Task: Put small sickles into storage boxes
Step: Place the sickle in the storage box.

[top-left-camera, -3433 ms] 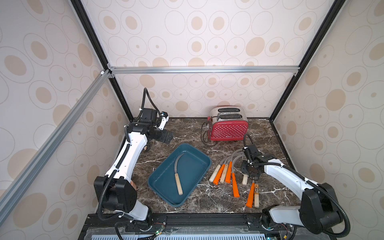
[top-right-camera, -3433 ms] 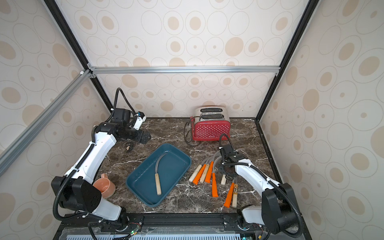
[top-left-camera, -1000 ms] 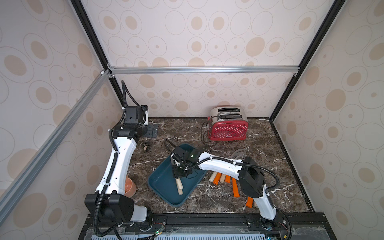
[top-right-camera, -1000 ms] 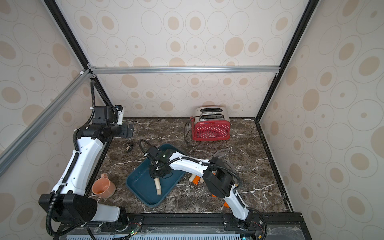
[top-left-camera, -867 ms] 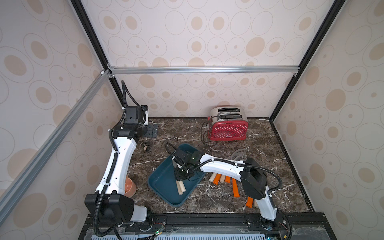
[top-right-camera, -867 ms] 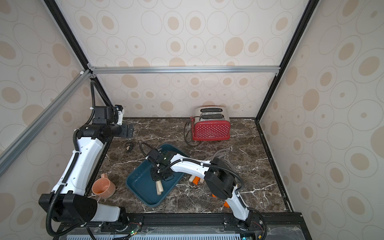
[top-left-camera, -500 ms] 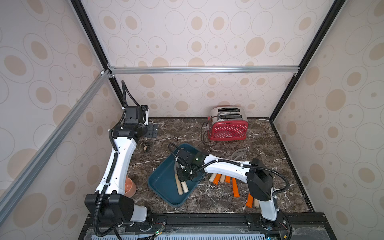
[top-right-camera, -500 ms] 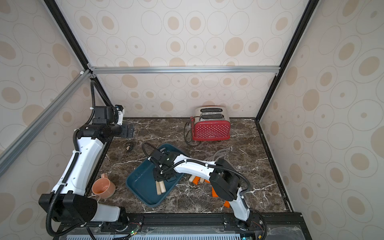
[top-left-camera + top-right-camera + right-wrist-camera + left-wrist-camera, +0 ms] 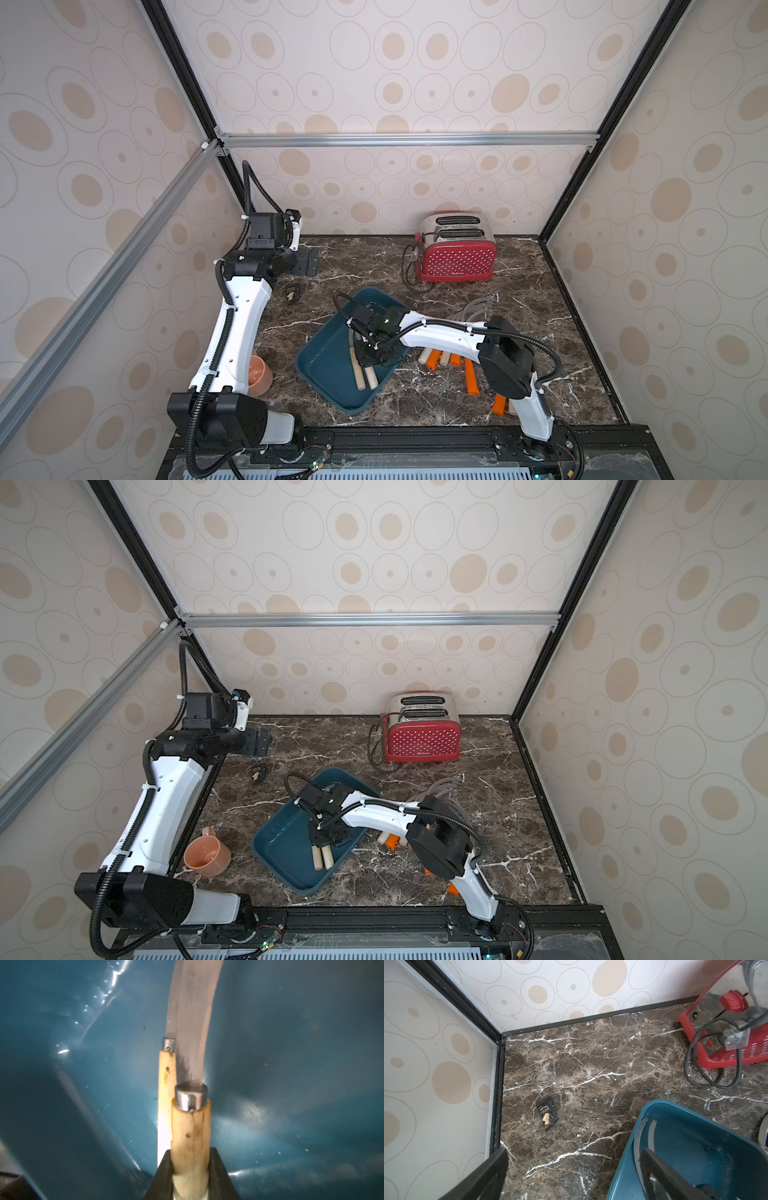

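Right arm (image 9: 440, 338) now reaches over the tray (image 9: 328, 376), away from the loose pile; left arm (image 9: 241, 316) now sits back at the far-left corner.

Count: one tray with two wood-handled sickles side by side inside. One is the resting sickle (image 9: 166, 1084), the other the gripped sickle (image 9: 190, 1122), clamped at its handle by the right gripper (image 9: 190, 1169) low over the tray floor. Loose sickles (image 9: 471, 376) lie on the marble just right of the tray: four orange handles and about three pale ones show, partly hidden by the arm. Right arm stretches low, elbow bent. Left gripper (image 9: 306, 262) hangs spread wide, holding nothing. One toaster (image 9: 457, 257), one cup (image 9: 259, 374), one snack packet (image 9: 547, 1114).
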`<state>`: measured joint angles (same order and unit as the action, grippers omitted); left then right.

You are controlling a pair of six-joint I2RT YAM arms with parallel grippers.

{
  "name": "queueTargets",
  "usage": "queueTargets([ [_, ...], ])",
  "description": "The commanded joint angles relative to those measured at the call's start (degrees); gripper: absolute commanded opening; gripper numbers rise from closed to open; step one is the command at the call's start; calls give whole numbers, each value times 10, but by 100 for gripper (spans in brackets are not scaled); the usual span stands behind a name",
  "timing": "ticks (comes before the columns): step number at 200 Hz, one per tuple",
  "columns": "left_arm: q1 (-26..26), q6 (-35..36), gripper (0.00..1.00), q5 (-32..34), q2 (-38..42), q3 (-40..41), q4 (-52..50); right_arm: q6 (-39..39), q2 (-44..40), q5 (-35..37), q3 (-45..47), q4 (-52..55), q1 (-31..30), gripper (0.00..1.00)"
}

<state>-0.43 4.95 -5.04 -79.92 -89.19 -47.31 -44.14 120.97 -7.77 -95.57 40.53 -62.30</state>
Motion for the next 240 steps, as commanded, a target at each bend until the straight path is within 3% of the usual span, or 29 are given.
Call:
queueTargets([
  [1, 2, 18, 99, -22, 13, -5, -13, -6, 13, -2, -18, 18, -5, 10],
  [63, 2, 19, 99, -39, 0, -7, -15, 10, 28, 10, -38, 42, -2, 30],
  [130, -1, 15, 99, -59, -44, -48, -25, 34, 17, 20, -34, 37, 5, 36],
  [171, -2, 26, 99, -52, -49, -54, -17, 76, -74, 122, 8, -6, 13, 36],
  [209, -6, 29, 99, -71, -40, -37, 2, 137, -218, 258, 142, -131, 30, 38],
  [220, -9, 39, 99, -72, -34, -25, 16, 135, -254, 264, 183, -160, 51, 40],
  [228, -9, 42, 99, -75, -30, -16, 33, 120, -272, 259, 207, -167, 74, 47],
  [240, -8, 50, 99, -86, -34, -17, 31, 96, -298, 238, 233, -151, 111, 47],
])
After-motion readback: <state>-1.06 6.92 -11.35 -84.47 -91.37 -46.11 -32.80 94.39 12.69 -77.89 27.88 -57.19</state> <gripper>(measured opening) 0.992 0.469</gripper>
